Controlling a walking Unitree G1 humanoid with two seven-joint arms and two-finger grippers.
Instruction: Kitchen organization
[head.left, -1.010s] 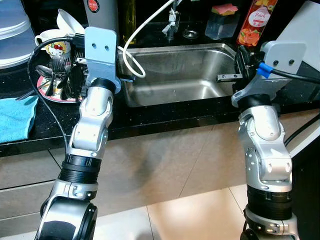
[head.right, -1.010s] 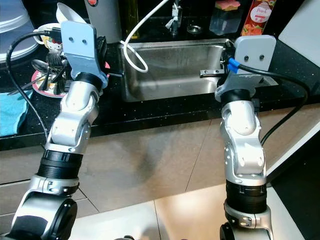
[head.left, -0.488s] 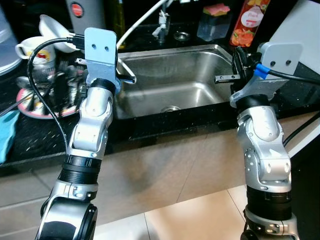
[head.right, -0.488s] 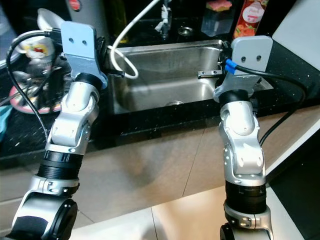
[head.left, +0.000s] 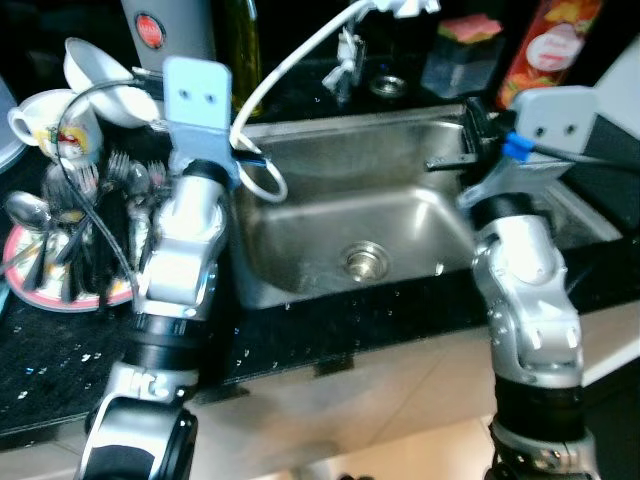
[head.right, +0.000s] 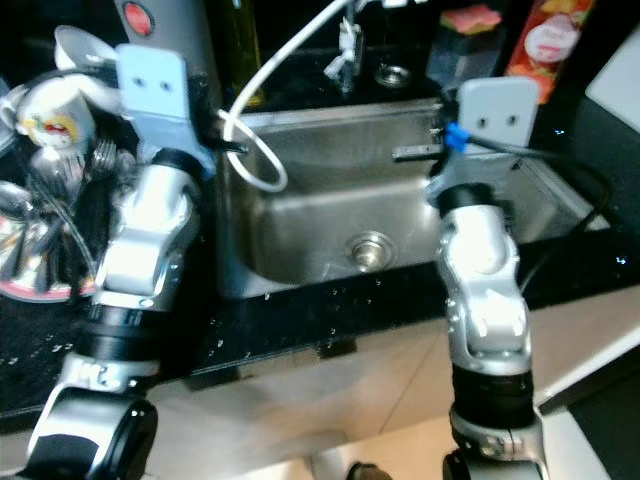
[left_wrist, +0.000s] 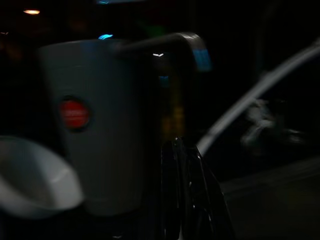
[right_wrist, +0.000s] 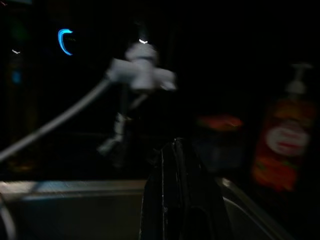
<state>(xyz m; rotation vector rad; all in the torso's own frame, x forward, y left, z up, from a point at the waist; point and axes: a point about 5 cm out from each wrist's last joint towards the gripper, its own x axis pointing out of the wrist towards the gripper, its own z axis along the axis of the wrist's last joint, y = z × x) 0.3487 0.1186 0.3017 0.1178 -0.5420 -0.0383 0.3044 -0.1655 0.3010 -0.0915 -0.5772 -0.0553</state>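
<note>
Both silver arms are raised, forearms bent up from the bottom of the frame. The left gripper (left_wrist: 181, 200) is held at upper left of the head view, its black fingers (left_wrist: 172, 190) pressed together. The right gripper (right_wrist: 175, 195) sits at upper right, fingers (right_wrist: 180, 185) closed flat too, nothing pinched between them.

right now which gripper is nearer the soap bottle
Right. The right gripper is at the sink's right rim, just below the soap bottle; the left gripper is across the basin.
</note>
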